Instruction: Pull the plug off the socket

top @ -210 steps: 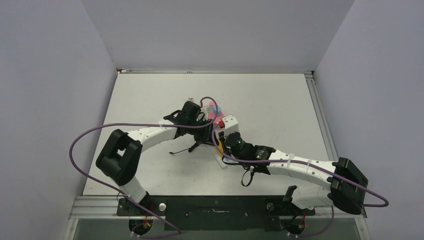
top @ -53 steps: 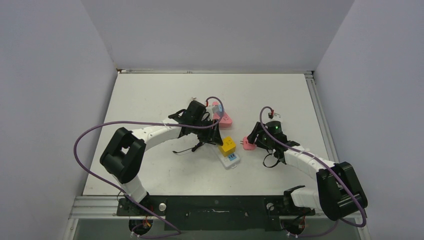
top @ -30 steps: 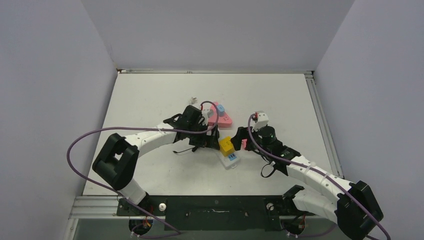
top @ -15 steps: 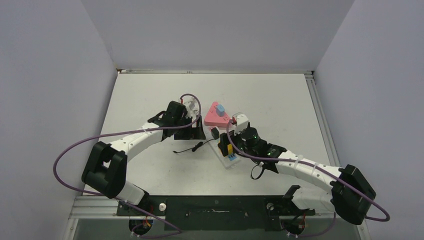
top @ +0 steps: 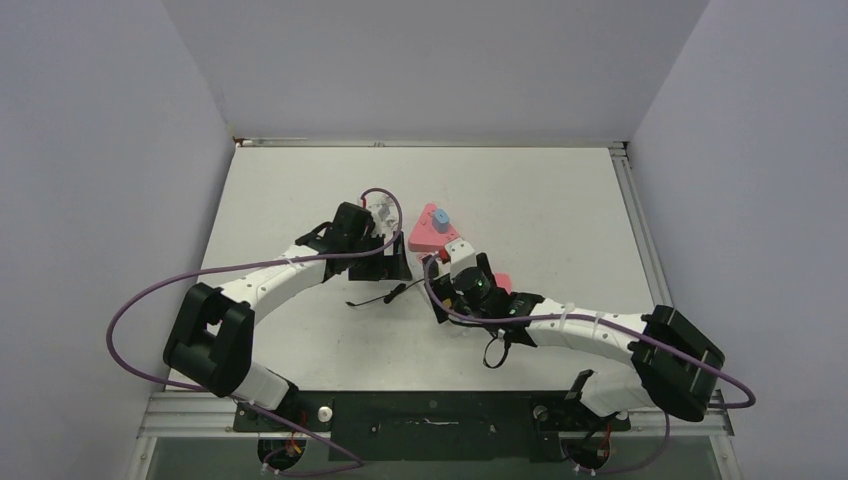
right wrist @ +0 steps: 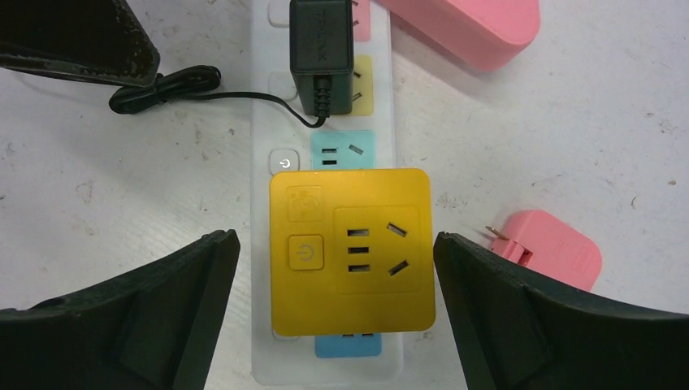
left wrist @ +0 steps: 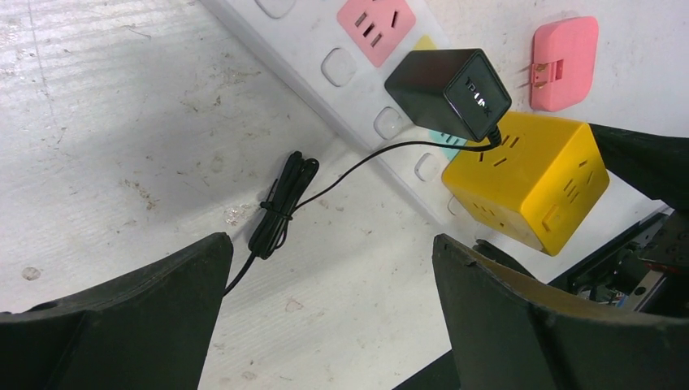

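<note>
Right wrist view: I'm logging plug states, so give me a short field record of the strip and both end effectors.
socket: white strip, coloured outlets
yellow cube adapter: plugged into strip
black adapter: plugged into strip
pink plug: unplugged, lying beside strip
right end effector: open, fingers either side of yellow cube adapter
left end effector: open, empty

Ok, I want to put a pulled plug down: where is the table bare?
Bare: the far strip of table behind the pink triangular adapter, and right of the small pink plug. Crowded around the socket, yellow cube and black adapter.
</note>
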Controlling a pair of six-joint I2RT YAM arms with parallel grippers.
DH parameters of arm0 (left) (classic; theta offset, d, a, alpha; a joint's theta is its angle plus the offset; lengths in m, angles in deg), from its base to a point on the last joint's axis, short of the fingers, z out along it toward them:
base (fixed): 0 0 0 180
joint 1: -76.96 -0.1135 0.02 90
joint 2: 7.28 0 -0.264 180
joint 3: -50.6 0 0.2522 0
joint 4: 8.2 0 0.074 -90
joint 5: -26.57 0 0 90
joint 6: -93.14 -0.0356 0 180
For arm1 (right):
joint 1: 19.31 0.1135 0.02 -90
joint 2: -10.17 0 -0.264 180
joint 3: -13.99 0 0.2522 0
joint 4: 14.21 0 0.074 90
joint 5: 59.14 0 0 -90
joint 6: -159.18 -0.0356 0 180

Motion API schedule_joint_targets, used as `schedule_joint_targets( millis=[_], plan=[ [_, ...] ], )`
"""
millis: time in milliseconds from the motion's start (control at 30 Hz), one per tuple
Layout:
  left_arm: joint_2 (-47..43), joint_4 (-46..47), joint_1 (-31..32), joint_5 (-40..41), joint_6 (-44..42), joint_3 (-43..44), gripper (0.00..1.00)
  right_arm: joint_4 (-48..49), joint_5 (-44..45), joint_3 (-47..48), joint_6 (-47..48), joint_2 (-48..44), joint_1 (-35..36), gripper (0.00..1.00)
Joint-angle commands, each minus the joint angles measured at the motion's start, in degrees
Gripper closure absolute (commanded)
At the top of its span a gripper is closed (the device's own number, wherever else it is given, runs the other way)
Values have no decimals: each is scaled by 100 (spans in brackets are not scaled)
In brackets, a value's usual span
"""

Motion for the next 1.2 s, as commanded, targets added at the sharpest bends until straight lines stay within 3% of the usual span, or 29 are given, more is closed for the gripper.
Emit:
schedule_joint_targets(
  millis=[0, 367, 600, 767, 933, 1167],
  plan=[
    [19, 55, -3, -274, 50, 80, 9, 61, 465, 322, 74, 117, 159, 2],
    [613, 349, 5, -1114, 400, 11, 14, 99, 367, 434, -55, 509, 183, 22],
    [673, 383, 14, -1145, 492, -14, 17, 69, 387, 511, -312, 532, 176, 63],
    [854, 482, 5, -1352, 645, -67, 20, 15, 397, 692, -1077, 578, 119, 93],
    [952, 561, 5, -1539, 719, -74, 26, 116, 194, 677, -1829, 574, -13, 95],
    [986, 697, 5, -1705, 830, -153, 32, 248, -39, 631, -2190, 516, -225, 95]
  ],
)
